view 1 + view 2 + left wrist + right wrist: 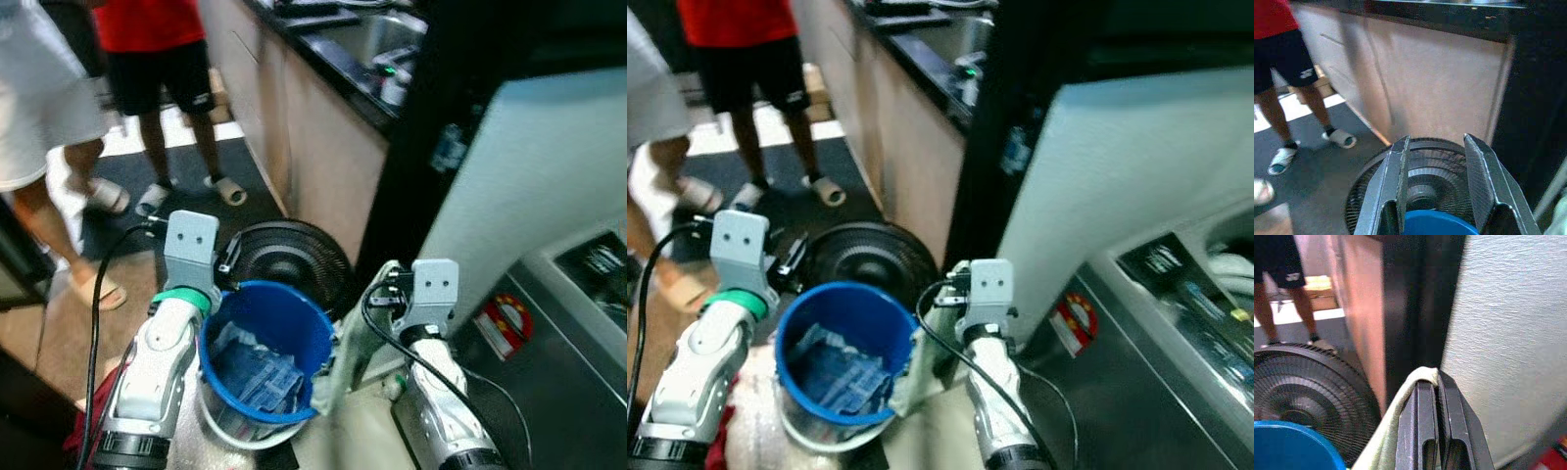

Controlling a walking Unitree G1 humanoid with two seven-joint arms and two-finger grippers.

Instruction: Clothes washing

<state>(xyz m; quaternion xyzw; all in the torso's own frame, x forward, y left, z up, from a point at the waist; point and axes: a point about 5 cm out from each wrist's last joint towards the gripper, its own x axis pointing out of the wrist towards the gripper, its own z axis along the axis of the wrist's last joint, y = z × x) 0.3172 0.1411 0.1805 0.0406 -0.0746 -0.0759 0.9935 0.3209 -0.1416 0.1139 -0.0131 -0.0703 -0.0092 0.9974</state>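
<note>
Right wrist view: pale cloth point(1400, 431) pinched between right fingers point(1426, 426).

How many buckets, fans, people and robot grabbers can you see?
Blue bucket: 1
Black fan: 1
People: 2, the person in red and the person in white
Grippers: 2, left gripper and right gripper
Total: 6

Premises: the kitchen and laundry area of a home. A run of beige base cabinets point(323, 147) carries a dark countertop point(333, 59) with a steel sink point(377, 37). A top-loading washing machine point(1176, 323) with a control panel stands at right beside a pale wall point(529, 166). A black floor fan point(289, 257) and a blue bucket point(266, 348) of denim clothes point(257, 377) sit on the floor. Two people in sandals point(230, 189) stand on a dark mat point(196, 211).
</note>
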